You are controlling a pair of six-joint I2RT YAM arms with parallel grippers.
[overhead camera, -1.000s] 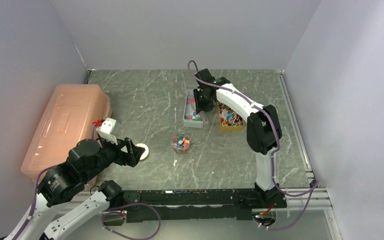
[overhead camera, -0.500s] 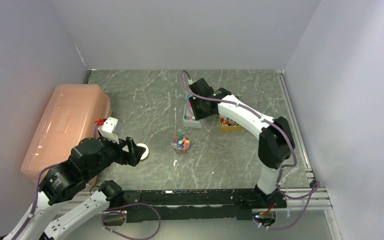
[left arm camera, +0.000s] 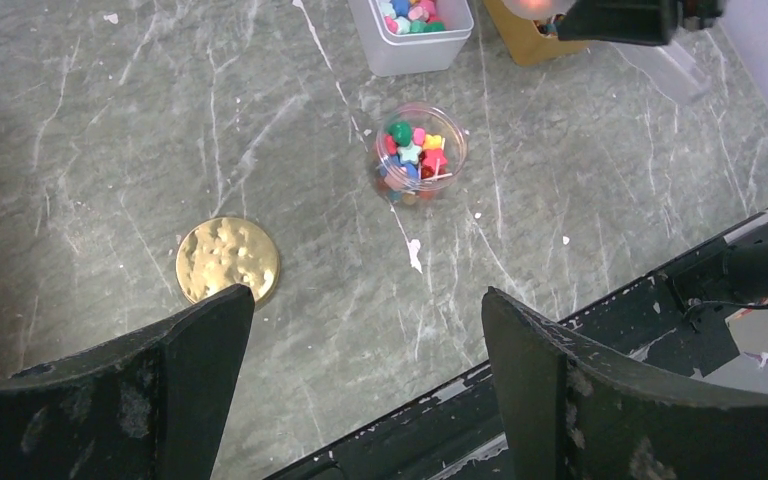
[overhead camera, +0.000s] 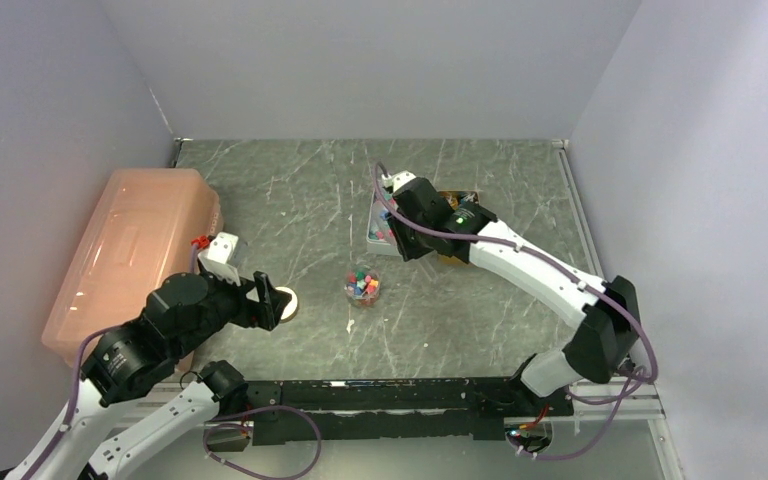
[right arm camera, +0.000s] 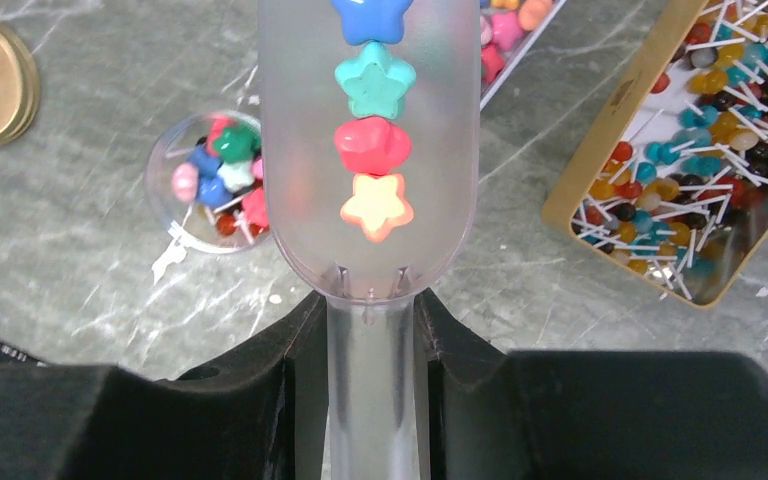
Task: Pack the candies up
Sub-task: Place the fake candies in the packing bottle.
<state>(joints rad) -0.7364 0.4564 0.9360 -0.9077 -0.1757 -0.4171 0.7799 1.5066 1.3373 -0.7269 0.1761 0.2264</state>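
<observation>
My right gripper [right arm camera: 372, 330] is shut on the handle of a clear plastic scoop [right arm camera: 370, 140] that carries several star-shaped candies [right arm camera: 374, 145], blue, teal, red and orange. The scoop hangs above the table between a small clear jar [right arm camera: 215, 185] of mixed candies and the white tray [overhead camera: 388, 225] of candies. The jar also shows in the top view [overhead camera: 363, 286] and the left wrist view [left arm camera: 420, 152]. My left gripper [left arm camera: 360, 320] is open and empty, near the front edge, beside a gold lid [left arm camera: 228, 260].
A yellow box [right arm camera: 705, 140] of coloured lollipop-like sticks lies right of the white tray. A large pink lidded bin [overhead camera: 130, 255] stands at the left. The black front rail [overhead camera: 390, 395] runs along the near edge.
My right arm has drawn the scoop back from the white tray toward the front and right, now loaded with candies. The left arm has barely moved.
</observation>
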